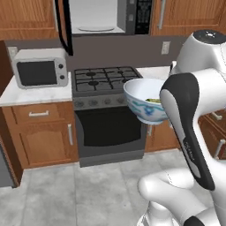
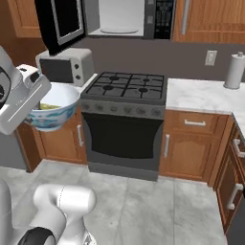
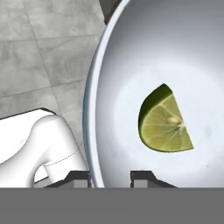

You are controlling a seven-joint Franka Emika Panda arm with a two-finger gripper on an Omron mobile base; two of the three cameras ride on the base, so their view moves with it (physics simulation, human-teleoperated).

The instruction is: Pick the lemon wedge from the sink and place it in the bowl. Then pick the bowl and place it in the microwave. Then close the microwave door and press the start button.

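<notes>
My gripper [image 3: 110, 177] is shut on the rim of the white bowl [image 3: 175, 52] with the blue-green pattern, one fingertip [image 3: 78, 177] outside the wall and the other inside. The bowl [image 1: 143, 99] [image 2: 50, 112] hangs in the air in front of the stove, left of the oven door. The lemon wedge [image 3: 164, 122] [image 1: 153, 101] [image 2: 48, 106] lies cut face up on the bowl's pale floor. Higher up, the black microwave [image 1: 106, 17] [image 2: 127, 19] stands open, with the microwave door [image 1: 64, 26] [image 2: 60, 21] swung out to the left. Its keypad strip [image 1: 143, 15] [image 2: 164, 16] is at the right. The sink is out of view.
A black gas stove [image 1: 106, 79] [image 2: 127, 86] with an oven stands below the microwave. A small silver box oven [image 1: 39, 70] [image 2: 64, 67] sits on the left counter. A paper towel roll [image 2: 234, 71] stands on the right counter [image 2: 201, 95]. Grey tiled floor [image 3: 43, 52] lies beneath the bowl.
</notes>
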